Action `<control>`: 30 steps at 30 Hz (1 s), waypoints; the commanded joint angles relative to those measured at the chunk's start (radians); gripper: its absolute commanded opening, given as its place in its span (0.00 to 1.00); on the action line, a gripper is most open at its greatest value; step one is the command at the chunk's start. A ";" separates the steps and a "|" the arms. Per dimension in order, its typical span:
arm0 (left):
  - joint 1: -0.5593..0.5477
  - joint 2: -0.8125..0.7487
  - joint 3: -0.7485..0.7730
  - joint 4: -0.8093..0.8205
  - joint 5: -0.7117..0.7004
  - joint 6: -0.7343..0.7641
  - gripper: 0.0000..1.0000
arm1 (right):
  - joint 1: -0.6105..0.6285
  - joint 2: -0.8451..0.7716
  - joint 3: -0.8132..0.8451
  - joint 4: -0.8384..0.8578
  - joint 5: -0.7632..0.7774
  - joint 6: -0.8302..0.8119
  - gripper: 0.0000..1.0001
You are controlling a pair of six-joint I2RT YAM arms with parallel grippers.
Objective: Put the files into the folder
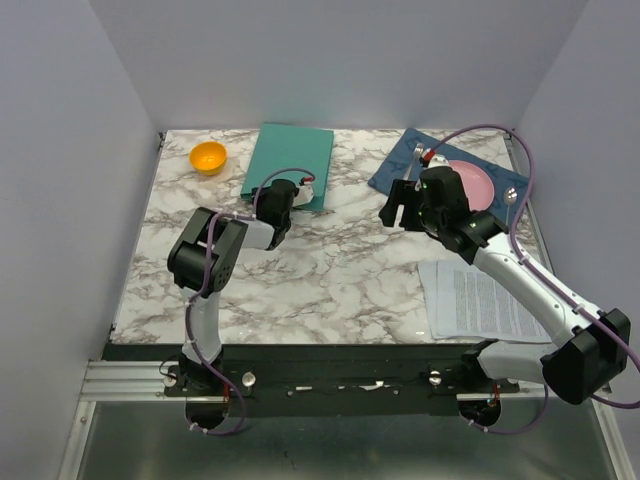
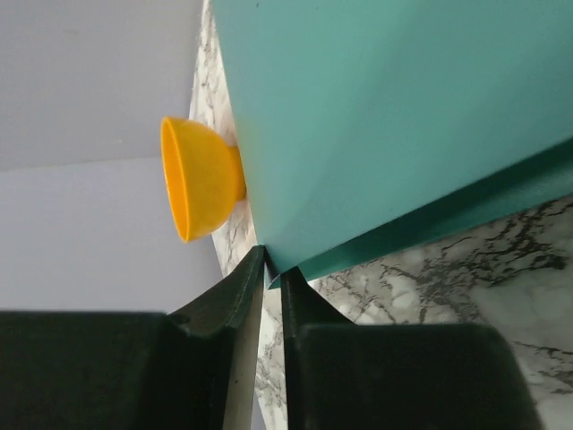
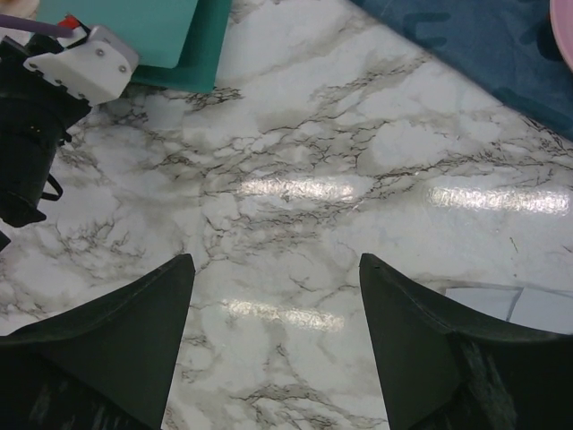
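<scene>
The teal-green folder [image 1: 290, 158] lies at the back of the marble table, left of centre. My left gripper [image 1: 301, 190] is shut on the near left corner of its top cover. In the left wrist view the gripper [image 2: 273, 269] pinches that corner, and the cover [image 2: 403, 116] is raised off the lower leaf. The files [image 1: 478, 300], a stack of printed white sheets, lie at the front right. My right gripper [image 1: 396, 212] is open and empty above bare marble in mid-table [image 3: 277, 269]. The folder also shows in the right wrist view [image 3: 134, 27].
An orange bowl [image 1: 208, 157] sits left of the folder, close to it in the left wrist view [image 2: 201, 179]. A dark blue placemat [image 1: 490, 148] at the back right holds a pink plate [image 1: 472, 182] and a spoon [image 1: 510, 196]. Grey walls surround the table.
</scene>
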 commanded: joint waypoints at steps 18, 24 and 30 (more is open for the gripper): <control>-0.006 -0.718 -0.077 -0.974 0.192 -0.751 0.09 | 0.001 0.189 -0.226 0.453 -0.367 0.316 0.97; -0.006 -0.814 -0.074 -1.106 0.247 -0.820 0.10 | 0.015 0.374 -0.251 0.813 -0.523 0.520 0.99; -0.006 -0.855 -0.088 -1.167 0.284 -0.865 0.10 | 0.065 0.549 -0.170 0.948 -0.571 0.663 0.98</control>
